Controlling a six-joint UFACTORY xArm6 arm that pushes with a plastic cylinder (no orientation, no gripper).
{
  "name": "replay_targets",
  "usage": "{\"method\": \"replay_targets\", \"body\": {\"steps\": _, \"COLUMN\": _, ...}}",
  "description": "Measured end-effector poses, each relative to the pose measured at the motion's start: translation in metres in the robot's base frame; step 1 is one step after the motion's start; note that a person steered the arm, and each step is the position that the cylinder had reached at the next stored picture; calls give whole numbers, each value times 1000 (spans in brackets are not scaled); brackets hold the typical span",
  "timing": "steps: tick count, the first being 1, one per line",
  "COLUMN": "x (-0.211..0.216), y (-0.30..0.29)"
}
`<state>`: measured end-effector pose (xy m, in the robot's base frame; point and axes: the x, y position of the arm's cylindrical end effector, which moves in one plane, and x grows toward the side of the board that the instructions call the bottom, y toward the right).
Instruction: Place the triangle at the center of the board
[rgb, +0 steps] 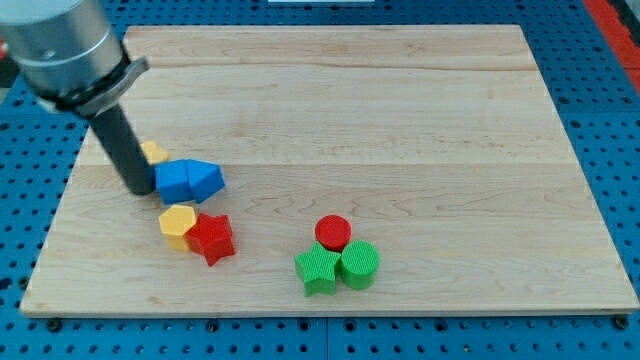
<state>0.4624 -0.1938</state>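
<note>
Bottom: green star (318, 270) touching green cylinder (359, 264), red cylinder (333, 232) behind. Left: red star (212, 237) against yellow hexagon (177, 225). Blue triangle (205, 179) beside blue cube (173, 181), board (400, 120) left. My tip (138, 189) touches the cube; no gripper. Yellow block (154, 152) behind rod.

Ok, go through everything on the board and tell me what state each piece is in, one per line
My tip: down on the board, against the left end of the blue pieces.
Blue cube: touching the blue triangle.
Blue triangle: left of board centre.
Small yellow block: partly hidden behind the rod.
Yellow hexagon: touching the red star.
Red star: flat.
Red cylinder: upright.
Green star: beside the green cylinder.
Green cylinder: upright.
Board: flat.
</note>
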Motion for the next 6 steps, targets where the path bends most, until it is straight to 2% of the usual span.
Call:
{"method": "replay_targets", "body": {"steps": 2, "x": 1, "y": -55}}
{"method": "replay_targets", "body": {"steps": 3, "x": 13, "y": -30}}
{"method": "replay_targets", "body": {"steps": 4, "x": 19, "y": 48}}
{"method": "replay_targets", "body": {"steps": 5, "x": 5, "y": 144}}
{"method": "replay_targets", "body": {"steps": 6, "x": -25, "y": 188}}
